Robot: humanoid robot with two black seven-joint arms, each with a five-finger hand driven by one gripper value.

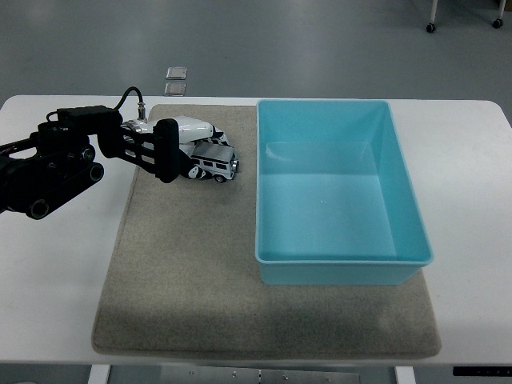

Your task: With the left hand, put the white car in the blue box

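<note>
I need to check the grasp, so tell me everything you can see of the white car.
The white car is a small boxy toy van, silvery white with dark windows and black wheels. It sits on the beige mat, slightly tilted, just left of the blue box and not touching it. The left hand is closed around its left end, hiding that part.
</note>
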